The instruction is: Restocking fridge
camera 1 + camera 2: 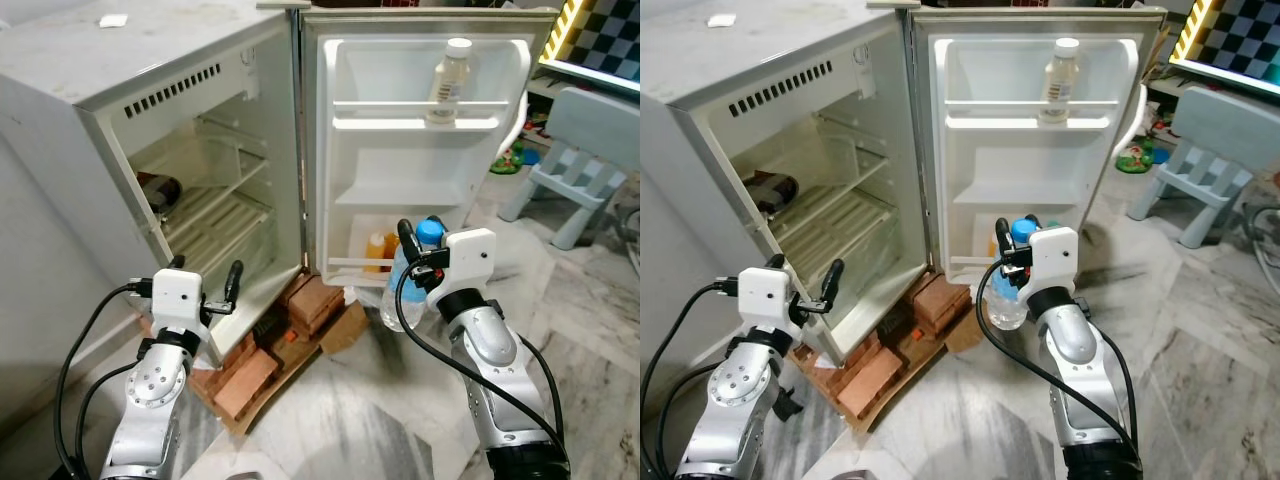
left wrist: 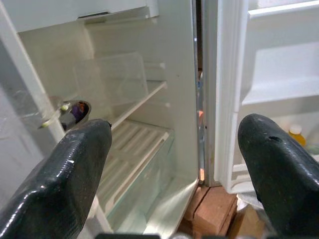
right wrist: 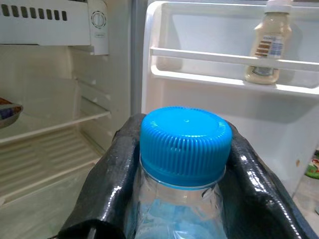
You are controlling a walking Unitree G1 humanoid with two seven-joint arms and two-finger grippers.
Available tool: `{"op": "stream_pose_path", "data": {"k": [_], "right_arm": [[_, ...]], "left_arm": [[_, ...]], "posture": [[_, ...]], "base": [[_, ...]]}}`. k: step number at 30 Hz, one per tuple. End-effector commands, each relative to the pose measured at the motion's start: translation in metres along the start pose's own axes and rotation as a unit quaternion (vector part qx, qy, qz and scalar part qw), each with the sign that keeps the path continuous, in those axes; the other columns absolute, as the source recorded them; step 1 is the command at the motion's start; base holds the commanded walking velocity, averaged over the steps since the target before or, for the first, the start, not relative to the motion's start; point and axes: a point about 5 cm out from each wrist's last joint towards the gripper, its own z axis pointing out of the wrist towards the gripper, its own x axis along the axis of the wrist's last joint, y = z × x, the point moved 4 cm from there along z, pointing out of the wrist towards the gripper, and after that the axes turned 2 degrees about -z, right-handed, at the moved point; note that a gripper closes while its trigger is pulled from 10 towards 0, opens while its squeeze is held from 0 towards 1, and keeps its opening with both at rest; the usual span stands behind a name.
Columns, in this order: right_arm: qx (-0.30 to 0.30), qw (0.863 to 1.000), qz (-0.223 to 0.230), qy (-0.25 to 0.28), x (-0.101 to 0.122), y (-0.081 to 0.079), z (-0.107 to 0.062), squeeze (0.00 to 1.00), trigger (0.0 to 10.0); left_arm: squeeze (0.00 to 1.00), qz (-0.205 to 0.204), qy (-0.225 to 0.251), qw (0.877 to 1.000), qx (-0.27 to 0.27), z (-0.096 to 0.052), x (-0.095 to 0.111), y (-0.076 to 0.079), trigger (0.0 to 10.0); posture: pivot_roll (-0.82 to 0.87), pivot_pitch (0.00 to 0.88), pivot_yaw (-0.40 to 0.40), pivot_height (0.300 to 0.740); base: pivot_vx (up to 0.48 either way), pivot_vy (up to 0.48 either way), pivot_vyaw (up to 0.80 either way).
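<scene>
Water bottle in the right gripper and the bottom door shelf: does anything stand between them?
No, bare air separates the water bottle from the bottom door shelf, left eye view.

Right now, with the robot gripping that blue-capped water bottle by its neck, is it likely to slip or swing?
The water bottle looks clear, thin plastic, so probably squashy lower down. The right gripper clamps just under the ribbed cap, a stiffer spot, so slipping seems unlikely. Hanging from its neck, it may swing.

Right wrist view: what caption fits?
End effector gripping a blue-capped water bottle before the open fridge.
</scene>
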Motion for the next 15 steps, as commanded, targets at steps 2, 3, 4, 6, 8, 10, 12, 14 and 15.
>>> {"op": "stream_pose_path", "data": {"k": [2,3,4,6,8,10,12,14,15], "right_arm": [[0.001,1.000,-0.004,0.022,0.0122,-0.0015,0.0038,0.00,10.0],[0.003,1.000,-0.003,0.021,0.0121,-0.0018,0.0036,0.00,10.0],[0.003,1.000,-0.003,0.021,0.0121,-0.0018,0.0036,0.00,10.0],[0.004,1.000,-0.003,0.019,0.0113,-0.0020,0.0032,0.00,10.0],[0.005,1.000,-0.003,0.018,0.0104,-0.0022,0.0030,0.00,10.0],[0.012,1.000,0.001,0.015,0.0095,-0.0040,0.0028,0.00,10.0],[0.014,1.000,0.002,0.014,0.0093,-0.0047,0.0026,0.00,10.0],[0.016,1.000,0.003,0.013,0.0089,-0.0052,0.0026,0.00,10.0],[0.017,1.000,0.004,0.012,0.0083,-0.0059,0.0023,0.00,10.0]], "left_arm": [[0.00,0.002,0.012,1.000,-0.002,0.0012,0.0060,-0.0013,10.0],[0.00,0.002,0.011,1.000,-0.002,0.0011,0.0061,-0.0013,10.0],[0.00,0.002,0.011,1.000,-0.002,0.0011,0.0061,-0.0013,10.0],[0.00,0.002,0.011,1.000,-0.002,0.0011,0.0060,-0.0011,10.0],[0.00,0.002,0.011,1.000,-0.002,0.0011,0.0058,-0.0004,10.0],[0.00,0.002,0.009,1.000,-0.004,0.0013,0.0050,0.0008,10.0],[0.00,0.002,0.009,1.000,-0.005,0.0015,0.0050,0.0010,10.0],[0.00,0.002,0.009,1.000,-0.005,0.0017,0.0049,0.0009,10.0],[0.00,0.002,0.009,1.000,-0.004,0.0017,0.0049,0.0007,10.0]], "posture": [[0.07,0.000,-0.020,0.740],[0.07,0.000,-0.020,0.740],[0.07,0.000,-0.020,0.740],[0.07,0.000,-0.020,0.740],[0.07,0.000,-0.020,0.740],[0.07,0.000,-0.019,0.740],[0.07,0.000,-0.019,0.740],[0.07,0.000,-0.019,0.740],[0.07,0.000,-0.018,0.740]], "base": [[0.458,0.000,0.00],[0.458,0.000,0.00],[0.458,0.000,0.00],[0.442,0.000,0.00],[0.437,0.000,0.00],[0.420,0.000,0.00],[0.416,0.000,0.00],[0.420,0.000,0.00],[0.398,0.000,0.00]]}}
